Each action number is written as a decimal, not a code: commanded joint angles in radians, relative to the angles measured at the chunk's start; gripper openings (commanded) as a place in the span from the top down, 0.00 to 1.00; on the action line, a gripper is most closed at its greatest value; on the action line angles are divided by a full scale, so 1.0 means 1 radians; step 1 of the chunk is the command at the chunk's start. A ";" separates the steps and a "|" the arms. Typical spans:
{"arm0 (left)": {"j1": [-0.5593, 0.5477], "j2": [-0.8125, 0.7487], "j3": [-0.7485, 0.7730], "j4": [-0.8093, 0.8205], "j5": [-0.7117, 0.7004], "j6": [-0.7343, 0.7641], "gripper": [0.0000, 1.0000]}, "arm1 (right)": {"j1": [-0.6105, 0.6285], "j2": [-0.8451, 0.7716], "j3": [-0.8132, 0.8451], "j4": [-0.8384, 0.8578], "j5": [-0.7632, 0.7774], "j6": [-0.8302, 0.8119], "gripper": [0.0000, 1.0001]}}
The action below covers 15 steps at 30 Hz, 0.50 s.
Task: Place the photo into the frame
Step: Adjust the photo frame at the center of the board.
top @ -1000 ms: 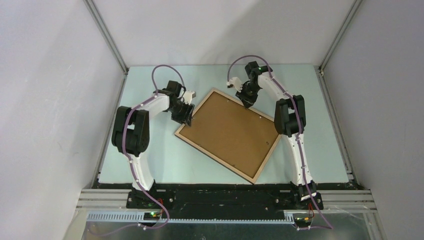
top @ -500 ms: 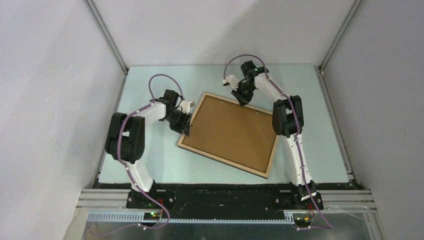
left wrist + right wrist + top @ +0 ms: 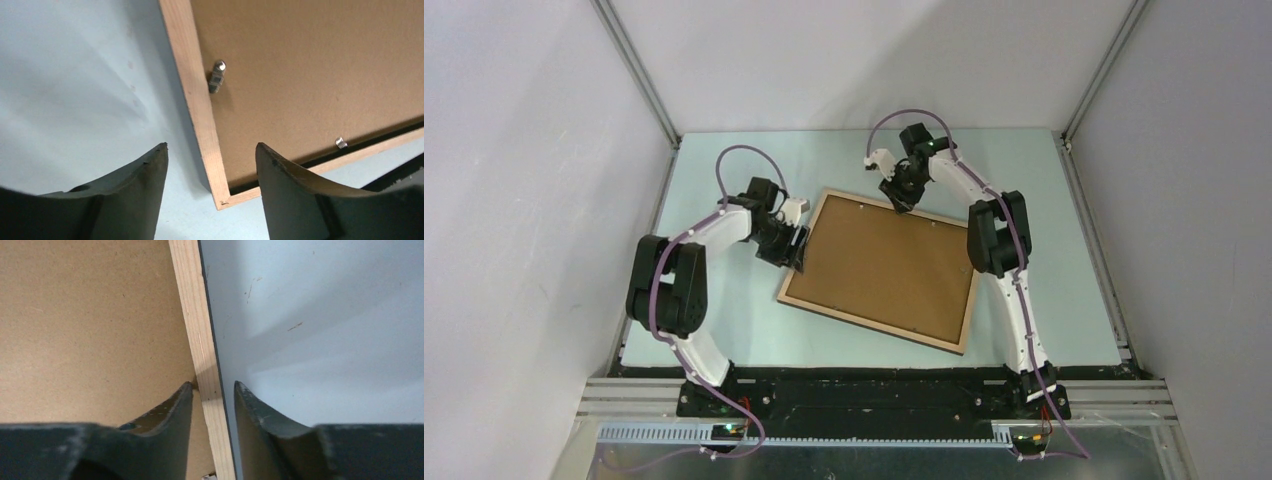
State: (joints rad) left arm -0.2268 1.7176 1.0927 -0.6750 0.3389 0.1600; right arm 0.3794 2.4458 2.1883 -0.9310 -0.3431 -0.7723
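Observation:
The frame [image 3: 874, 324] lies face down on the table with its light wood back up, and the brown backing board [image 3: 884, 262] fills it. The photo is out of sight. My right gripper [image 3: 902, 203] is partly open around the frame's far rail [image 3: 192, 305], one finger inside over the board and one outside; in the right wrist view the gripper [image 3: 213, 385] straddles the rail. My left gripper [image 3: 796, 250] is open, its fingers astride the frame's left rail [image 3: 192, 80] near a corner; the left wrist view shows the gripper [image 3: 211, 146] holding nothing.
Small metal tabs [image 3: 216, 76] [image 3: 340, 143] sit along the board's edge, with a dark gap between the board and the rail near the corner. The pale blue table [image 3: 1044, 250] is walled by grey panels on three sides.
The right gripper moved left along the back and the frame turned counterclockwise with it, its long sides now closer to level. The left gripper stayed at the frame's left rail.

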 commanded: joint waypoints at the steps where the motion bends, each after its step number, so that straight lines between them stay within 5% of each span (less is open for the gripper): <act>1: -0.003 0.010 0.100 0.013 -0.076 -0.042 0.29 | -0.020 -0.124 -0.051 0.082 -0.016 0.105 0.56; 6: -0.004 0.055 0.160 0.015 -0.088 -0.064 0.27 | -0.050 -0.232 -0.137 0.112 -0.038 0.189 0.34; 15: -0.021 0.110 0.193 0.022 -0.100 -0.065 0.27 | -0.155 -0.481 -0.368 0.132 -0.092 0.402 0.33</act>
State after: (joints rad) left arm -0.2291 1.8175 1.2392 -0.6609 0.2638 0.1043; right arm 0.2749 2.1052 1.9045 -0.8234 -0.3882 -0.5148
